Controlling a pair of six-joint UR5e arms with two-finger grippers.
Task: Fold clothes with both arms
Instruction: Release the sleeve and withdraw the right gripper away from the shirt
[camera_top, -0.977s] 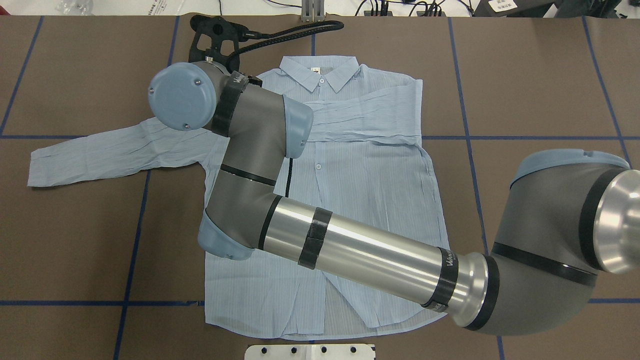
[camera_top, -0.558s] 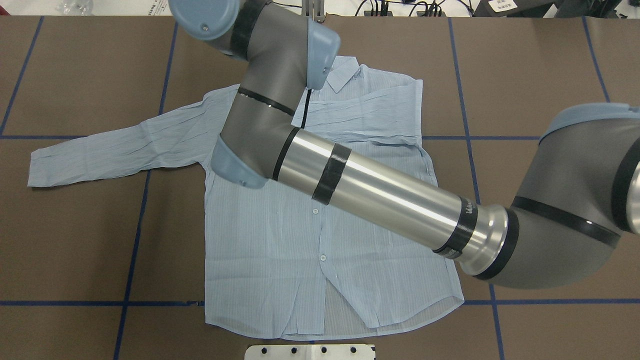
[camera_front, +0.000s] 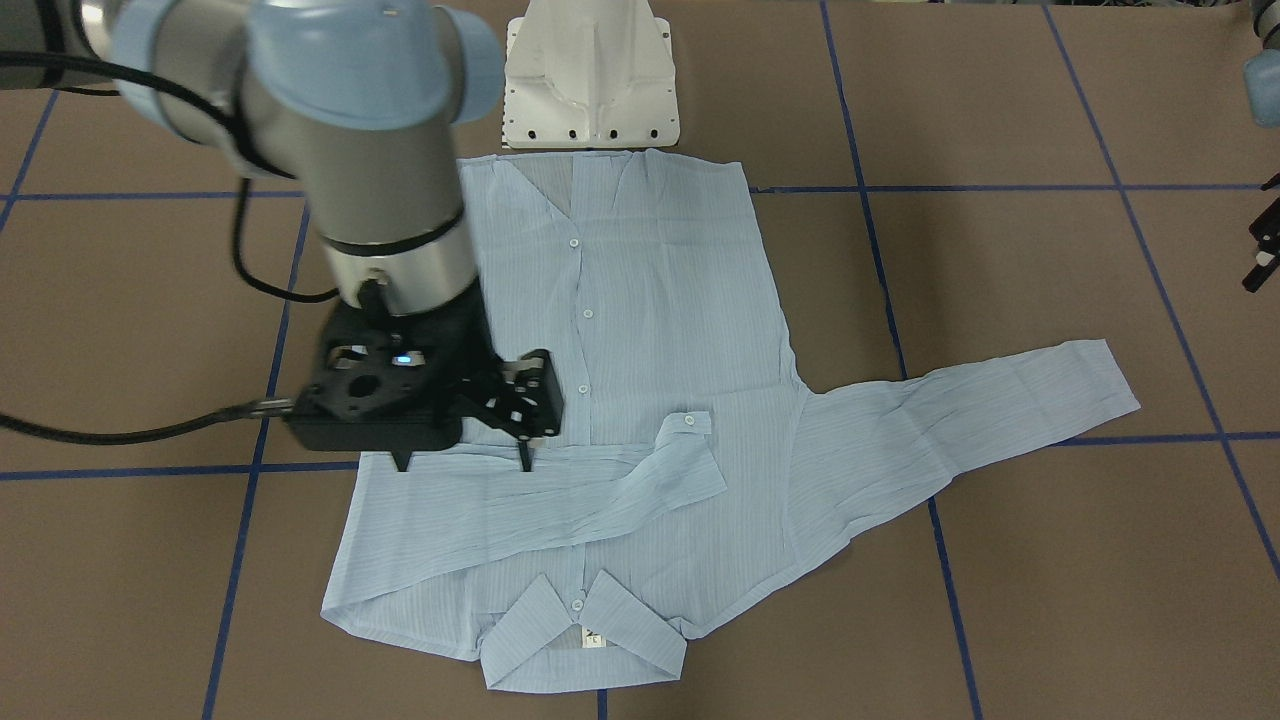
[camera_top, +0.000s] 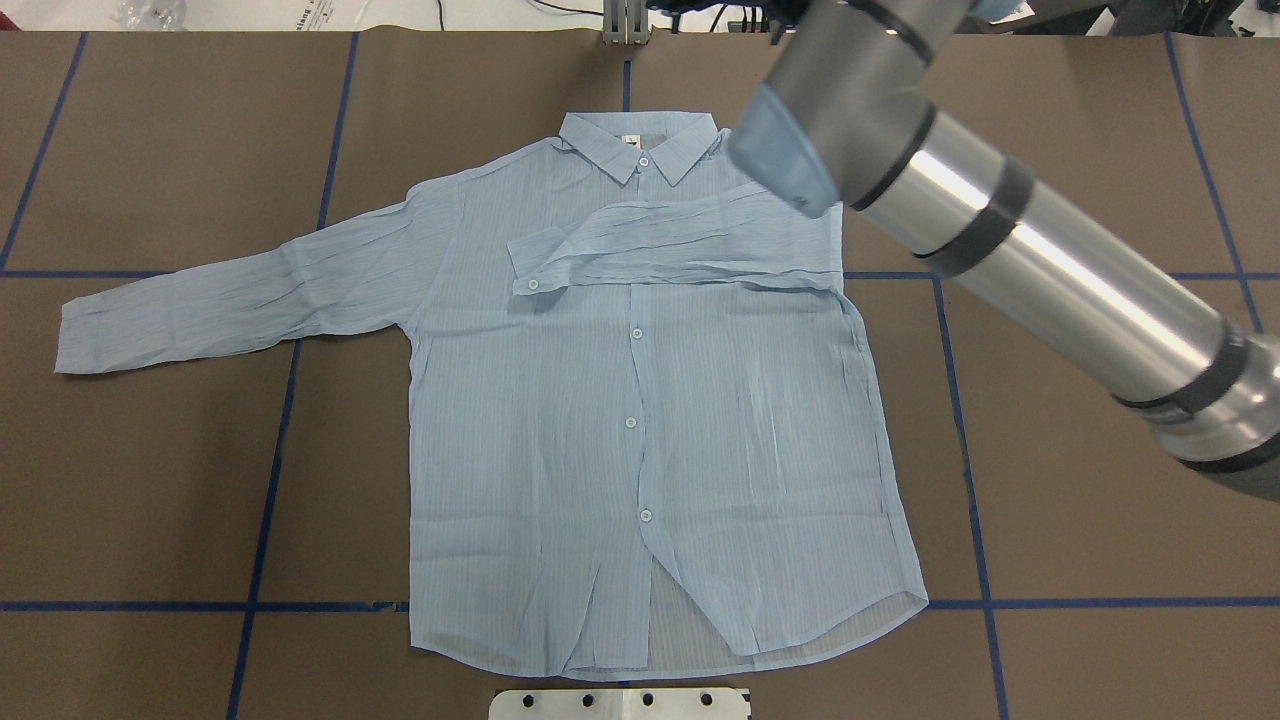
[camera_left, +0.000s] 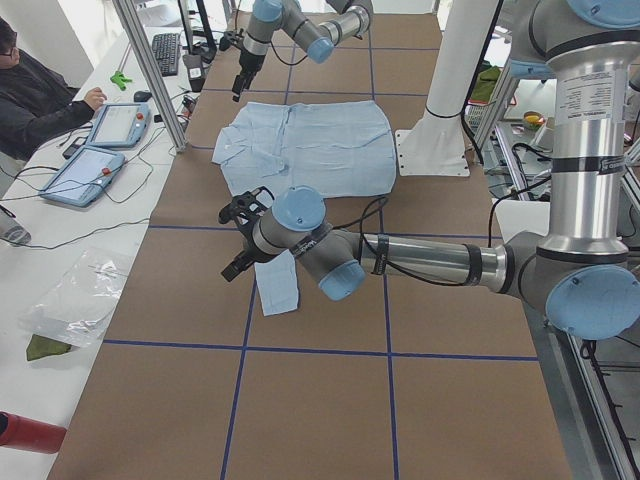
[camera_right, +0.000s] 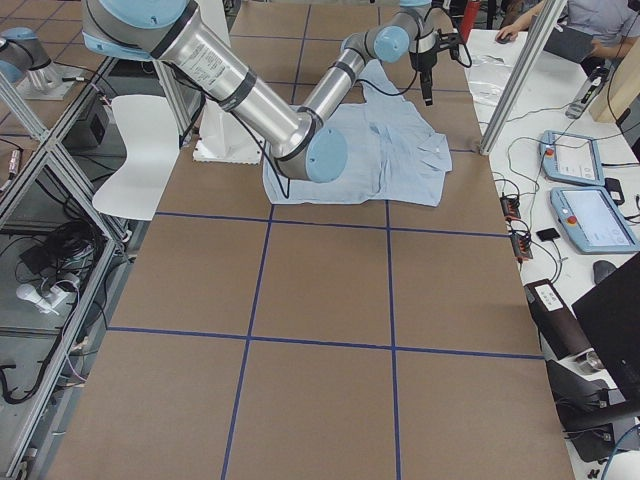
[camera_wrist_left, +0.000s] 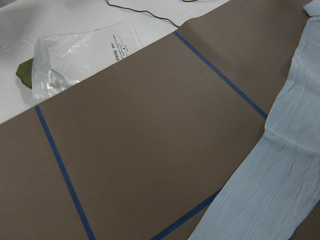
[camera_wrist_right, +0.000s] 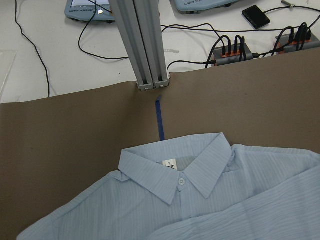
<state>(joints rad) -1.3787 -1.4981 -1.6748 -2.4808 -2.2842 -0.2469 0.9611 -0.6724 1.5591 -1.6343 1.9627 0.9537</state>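
The right arm (camera_top: 1040, 250) has swung off the shirt (camera_top: 560, 430). A second ago it lay slantwise over the chest in the overhead view; now it slants in from the right edge to the upper right of the frame, and the whole front shows.

In that view the left third of the frame holds one sleeve (camera_top: 220, 300), stretched flat and creased, pointing at the left edge. The body of the shirt fills the middle, buttoned front up, with the collar (camera_top: 640, 145) toward the top and the hem near the bottom edge. The other sleeve (camera_top: 680, 245) lies folded across the chest, its cuff (camera_top: 530, 265) just left of the button line.

In the front-facing view the right hand (camera_front: 463, 455) hangs left of centre, above the shirt's side edge beside the folded sleeve. Its jaws stand well apart with nothing between them. The left hand (camera_left: 240, 240) hovers over the tip of the stretched sleeve at centre left of the left side view. I cannot tell how far open it is; it seems to hold nothing.

As I judge it, one sleeve fold is done and the second is next. The left hand must come down onto the cuff and pinch the thin cloth off the brown worktop (camera_top: 1100, 500). Then it must carry the cuff across the chest without dragging the body askew. Folding the body would come after.

Count: one shirt, two sleeves (one folded, one out), two arms, two hands.
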